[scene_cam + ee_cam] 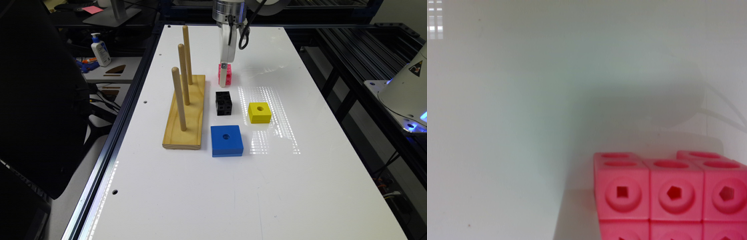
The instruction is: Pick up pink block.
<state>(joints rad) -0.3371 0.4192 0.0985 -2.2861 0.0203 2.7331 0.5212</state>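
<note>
White table [200,186] takes up most of what you see in the exterior view, its near end cut by the frame and a patch of striped glare lying across it near the yellow block [259,112]. On the exterior view's left stands the wooden peg board [196,110] with three upright pegs, one behind another. Your arm [228,20] comes down from the top edge, so only its last links and a looped black cable are visible. Just beside the board's near end lies the blue block [227,140], flat, with a round hole in its top; the yellow one, smaller and also holed, sits apart from it toward the exterior view's right. Between the blue block and the arm you have the black cube [223,103]. Beyond it, farther up the table, sits the pink block [228,74], partly hidden by the gripper [224,74], whose white tip hangs right at the block's front, low over the table. You cannot tell from that view whether anything touches. In the wrist view the pink block [672,197] is sharp and cut off at the frame's edge, with round recessed holes on its faces. Whether the gripper is apart or together cannot be told.
</note>
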